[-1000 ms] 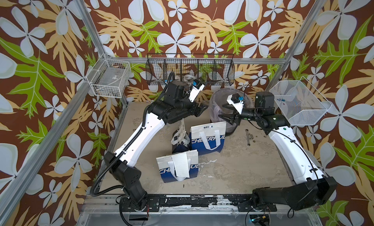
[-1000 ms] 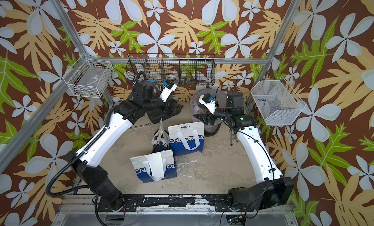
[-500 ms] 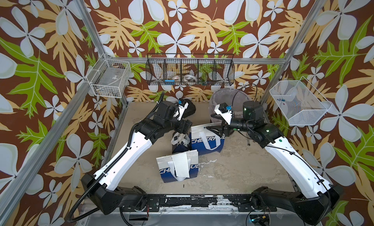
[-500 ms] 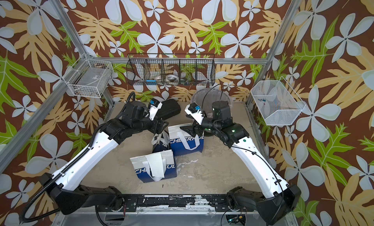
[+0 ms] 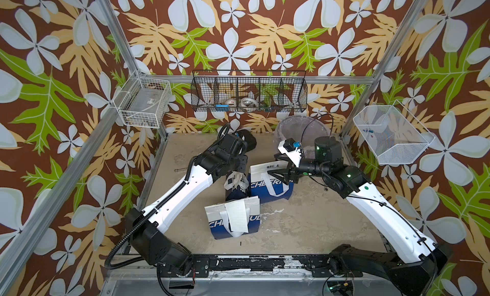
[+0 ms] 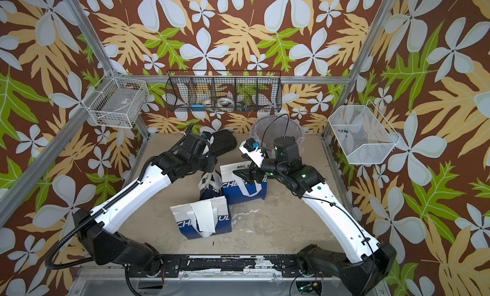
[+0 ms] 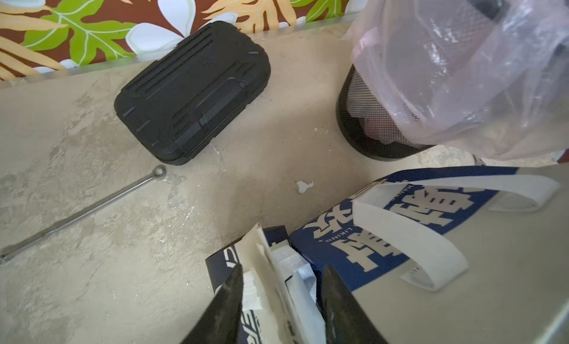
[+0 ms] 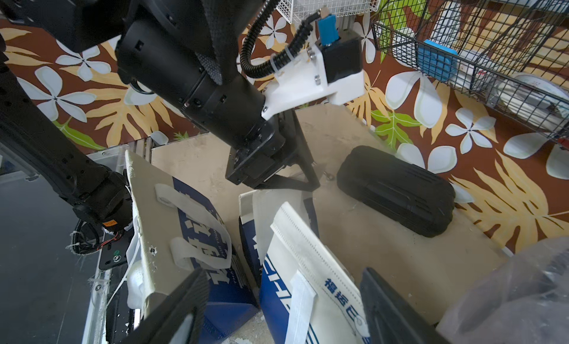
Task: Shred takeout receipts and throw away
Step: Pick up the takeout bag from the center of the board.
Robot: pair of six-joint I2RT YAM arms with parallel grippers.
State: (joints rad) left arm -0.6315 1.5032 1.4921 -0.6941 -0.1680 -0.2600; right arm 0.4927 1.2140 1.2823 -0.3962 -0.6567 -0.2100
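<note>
Having both come down since a second ago, the left gripper (image 7: 283,270) straddles the top of the crumpled middle bag (image 5: 236,187), grip unclear, and the right gripper (image 8: 284,274) stands wide open over the rear bag (image 5: 270,187); the front bag (image 5: 220,228), third of three, carries the one visible receipt (image 5: 236,215).

Lab test cell; aluminium frame (image 5: 339,79) (floral backdrop (image 5: 238,29))
</note>
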